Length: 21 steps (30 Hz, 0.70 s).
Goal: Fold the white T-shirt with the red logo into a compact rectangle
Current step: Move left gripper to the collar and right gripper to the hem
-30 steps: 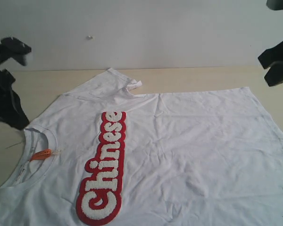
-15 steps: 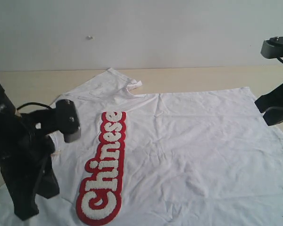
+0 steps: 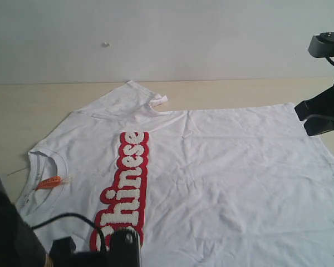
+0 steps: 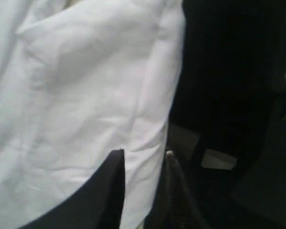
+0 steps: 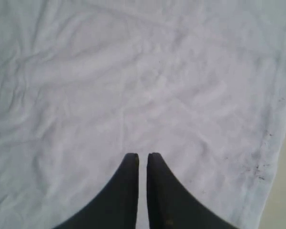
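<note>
White T-shirt [image 3: 222,167] spread flat on the table [image 3: 22,105], red logo [image 3: 125,183] partly hidden by the left arm at the near edge, left pincer [image 4: 144,160] parted astride the shirt's edge, right pincer [image 5: 143,160] nearly closed over plain fabric, bare table strip left along the far wall [image 3: 167,39].

We saw a pale beige wooden tabletop [image 3: 39,103] that ran back to a plain white wall [image 3: 211,39] under soft, even light; a tiny speck [image 3: 106,44] marked that wall

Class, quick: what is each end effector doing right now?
Left end effector: partly open, straddling the white T-shirt edge.
Right end effector: nearly closed, empty, over the shirt.
</note>
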Each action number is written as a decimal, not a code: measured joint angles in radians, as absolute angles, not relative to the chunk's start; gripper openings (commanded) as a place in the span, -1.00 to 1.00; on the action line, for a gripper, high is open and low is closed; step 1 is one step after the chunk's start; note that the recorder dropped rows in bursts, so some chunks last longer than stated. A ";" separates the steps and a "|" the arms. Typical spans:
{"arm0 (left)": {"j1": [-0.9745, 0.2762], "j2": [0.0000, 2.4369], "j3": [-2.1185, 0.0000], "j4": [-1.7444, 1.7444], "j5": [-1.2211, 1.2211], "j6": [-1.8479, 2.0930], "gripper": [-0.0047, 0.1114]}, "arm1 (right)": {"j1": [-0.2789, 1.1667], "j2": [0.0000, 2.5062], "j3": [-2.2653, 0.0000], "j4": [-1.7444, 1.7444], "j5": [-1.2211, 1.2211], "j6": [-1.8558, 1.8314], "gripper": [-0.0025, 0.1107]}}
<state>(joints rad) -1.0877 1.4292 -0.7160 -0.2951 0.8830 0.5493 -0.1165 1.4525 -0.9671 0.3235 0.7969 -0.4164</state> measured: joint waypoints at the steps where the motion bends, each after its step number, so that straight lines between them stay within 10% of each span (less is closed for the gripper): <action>1: -1.123 1.435 -0.708 -0.299 0.871 0.524 -0.22 | -0.116 1.453 -0.967 0.326 0.792 -0.416 -0.79; 21: -1.320 1.672 -0.637 -0.266 0.538 0.356 -0.17 | -0.116 1.453 -0.967 0.341 0.776 -0.416 -0.79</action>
<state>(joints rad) -1.3196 1.6724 -0.6366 -0.2660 0.5378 0.3558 -0.1165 1.4525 -0.9671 0.3410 0.7763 -0.4164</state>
